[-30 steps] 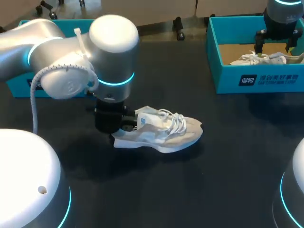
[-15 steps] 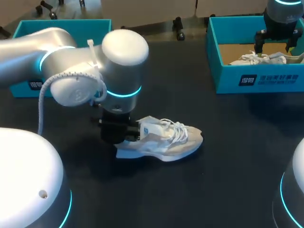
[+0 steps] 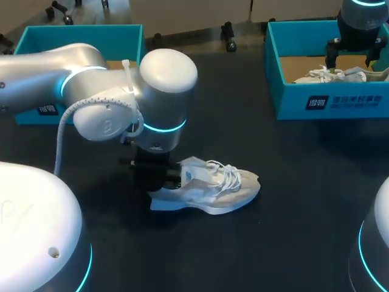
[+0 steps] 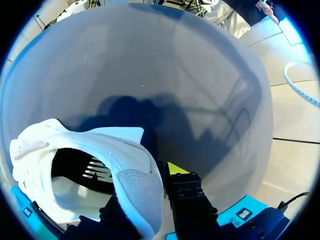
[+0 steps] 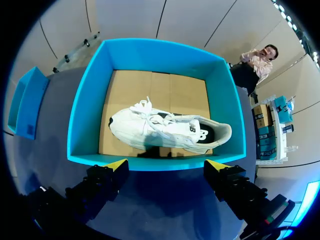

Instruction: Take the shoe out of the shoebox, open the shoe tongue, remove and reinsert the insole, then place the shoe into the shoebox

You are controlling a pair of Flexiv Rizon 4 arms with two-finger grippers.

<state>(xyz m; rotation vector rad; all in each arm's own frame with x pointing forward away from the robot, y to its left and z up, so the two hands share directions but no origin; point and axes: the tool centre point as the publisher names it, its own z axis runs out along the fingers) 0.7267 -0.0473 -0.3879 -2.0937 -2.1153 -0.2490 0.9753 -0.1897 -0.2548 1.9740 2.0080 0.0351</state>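
Observation:
A white lace-up shoe point(image 3: 213, 184) lies on its sole on the dark table, toe to the right. My left gripper point(image 3: 165, 176) is at its heel, mostly hidden under the wrist. In the left wrist view, my left gripper point(image 4: 150, 192) is shut on the heel collar of the shoe point(image 4: 75, 150), one yellow fingertip point(image 4: 175, 168) outside and the other hidden inside the shoe. My right gripper point(image 3: 351, 59) hangs open over the teal shoebox point(image 3: 328, 100) at the back right. A second white shoe point(image 5: 167, 131) lies in that shoebox point(image 5: 85, 115), beyond my right gripper point(image 5: 167, 165).
Another teal box point(image 3: 36, 38) stands at the back left, partly behind my left arm. Dark bare table lies in front of and to the right of the shoe.
My left arm has shifted a little to the right and down, lowering the whole shoe with it. The right arm has not moved.

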